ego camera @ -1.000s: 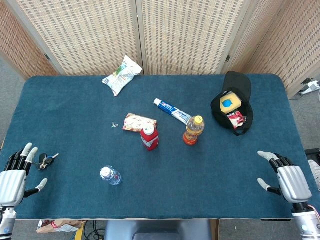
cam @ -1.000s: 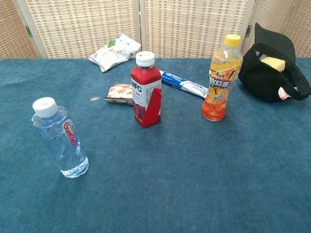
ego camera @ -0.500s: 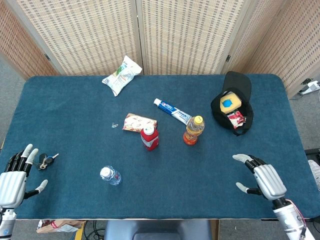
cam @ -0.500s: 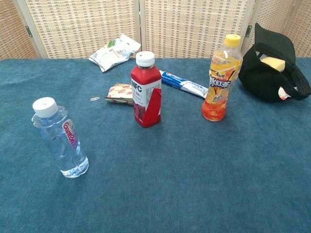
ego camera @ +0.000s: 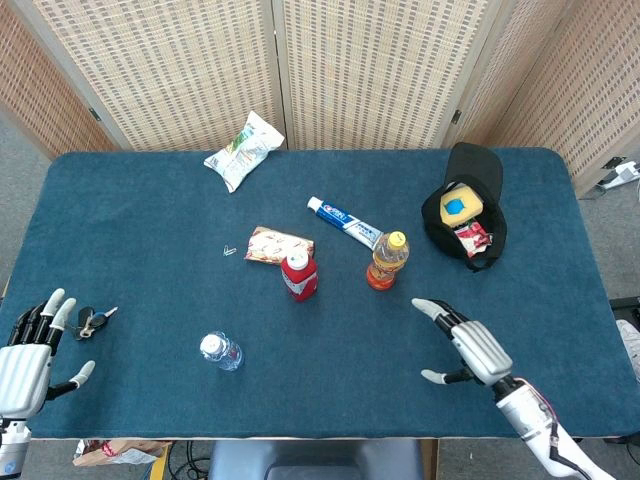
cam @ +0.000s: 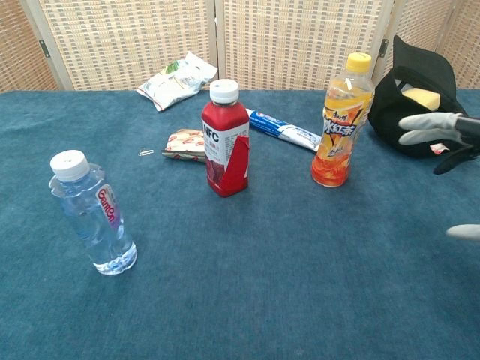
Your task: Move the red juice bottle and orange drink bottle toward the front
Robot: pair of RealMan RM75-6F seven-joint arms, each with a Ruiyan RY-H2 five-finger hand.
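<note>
- Where the blue-carpeted counter (ego camera: 150, 200) meets its near left corner, the left robot hand (ego camera: 25, 355) hovers with fingers spread apart, holding nothing.
- Just beside that hand's fingertips sits a small bunch of dark keys (ego camera: 93, 321).
- Further right, near the front, a clear plastic water bottle with a white cap (cam: 91, 215) stands upright.
- At the back edge lies a crumpled white and green snack bag (ego camera: 243, 150).
- A tiny metal paper clip (ego camera: 229, 251) lies near the counter's middle, left of a flat red and cream snack packet (ego camera: 277, 244).
- The red juice bottle with a white cap (cam: 225, 140) stands upright near the middle of the counter, just in front of that packet; whether they touch cannot be told.
- Behind and to its right, a blue and white toothpaste tube (ego camera: 344, 222) lies slanted.
- The orange drink bottle with a yellow cap (cam: 342, 122) stands upright, near the right end of the tube and well apart from the red bottle.
- To the front right of the orange bottle, the right robot hand (ego camera: 462, 341) hovers with fingers apart, holding nothing; its fingertips point toward the bottle without touching it. In the chest view only its fingertips (cam: 421, 127) enter from the right edge.
- At the far right sits an upturned black cap, with a yellow block with a blue spot and a red-and-white packet inside.
</note>
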